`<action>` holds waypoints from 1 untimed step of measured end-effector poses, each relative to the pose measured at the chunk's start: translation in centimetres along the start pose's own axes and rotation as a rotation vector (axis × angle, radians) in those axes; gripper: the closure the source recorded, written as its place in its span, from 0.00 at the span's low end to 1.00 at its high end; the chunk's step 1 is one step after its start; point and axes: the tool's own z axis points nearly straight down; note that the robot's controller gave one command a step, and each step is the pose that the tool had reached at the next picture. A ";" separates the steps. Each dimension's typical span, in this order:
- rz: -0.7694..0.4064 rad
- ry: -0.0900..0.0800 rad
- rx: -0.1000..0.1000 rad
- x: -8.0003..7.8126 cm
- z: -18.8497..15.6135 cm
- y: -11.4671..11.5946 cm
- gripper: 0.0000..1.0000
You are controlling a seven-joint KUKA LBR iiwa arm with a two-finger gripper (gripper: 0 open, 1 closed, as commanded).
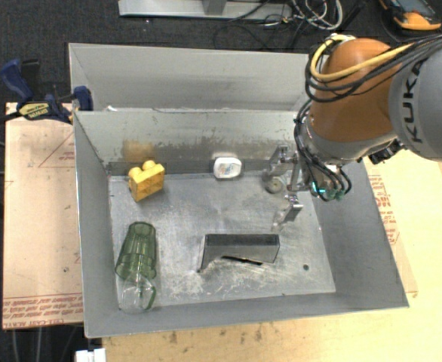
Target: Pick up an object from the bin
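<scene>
My gripper [287, 200] hangs low over the right part of the bin floor, with nothing seen in it. Just below and left of it a dark grey flat rectangular block [240, 249] lies on the floor, apart from the gripper. A small white rounded piece [226, 167] rests against the back wall, to the gripper's left.
A yellow toy brick [146, 180] sits at the back left by the wall. A green see-through cup [136, 261] lies on its side in the front left corner. The arm with its orange cover reaches in over the bin's right rim.
</scene>
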 end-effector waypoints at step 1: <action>0.000 -0.008 0.000 -0.2 -0.4 0.0 0.00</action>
